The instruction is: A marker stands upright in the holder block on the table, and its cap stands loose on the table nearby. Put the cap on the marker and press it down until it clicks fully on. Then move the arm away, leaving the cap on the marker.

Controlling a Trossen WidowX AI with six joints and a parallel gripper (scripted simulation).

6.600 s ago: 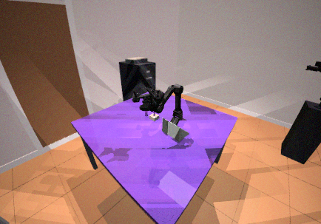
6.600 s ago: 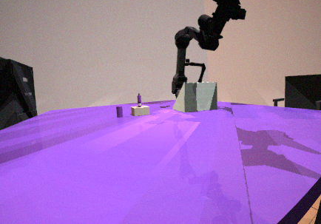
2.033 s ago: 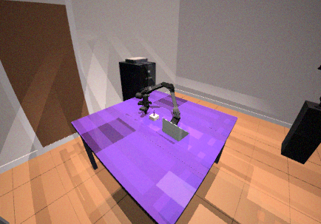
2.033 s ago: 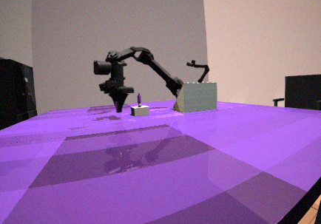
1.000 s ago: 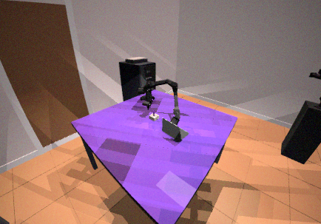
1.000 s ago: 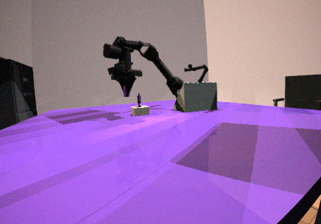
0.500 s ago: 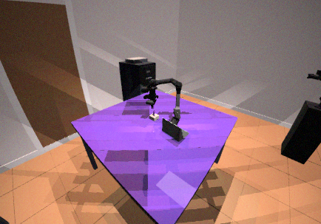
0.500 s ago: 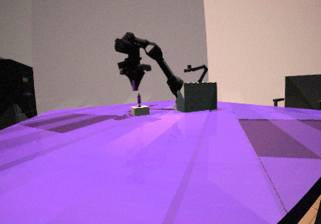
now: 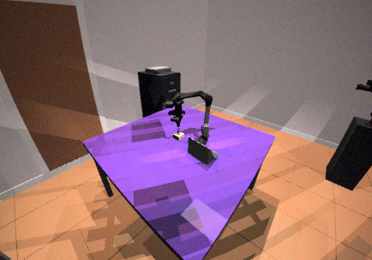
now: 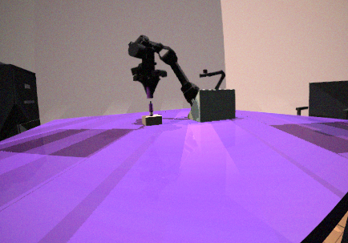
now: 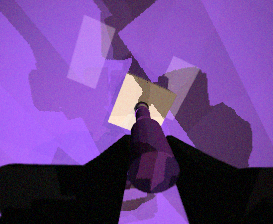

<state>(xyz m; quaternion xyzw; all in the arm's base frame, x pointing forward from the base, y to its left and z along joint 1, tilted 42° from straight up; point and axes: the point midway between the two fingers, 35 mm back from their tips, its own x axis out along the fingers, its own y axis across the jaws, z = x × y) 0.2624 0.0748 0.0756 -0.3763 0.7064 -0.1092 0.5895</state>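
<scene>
the holder block (image 9: pixel 178 138) (image 10: pixel 152 120) (image 11: pixel 122 105) holds the upright marker (image 10: pixel 151 109).

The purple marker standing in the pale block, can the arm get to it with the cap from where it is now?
Probably yes: the black gripper holds the dark purple cap just above the upright purple marker, with a small gap and nothing between; the grey wedge-shaped block stands off to the side.

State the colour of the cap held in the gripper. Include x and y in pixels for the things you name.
The cap (image 10: pixel 149 92) (image 11: pixel 154 171) is dark purple; it shows best in the wrist view.
</scene>
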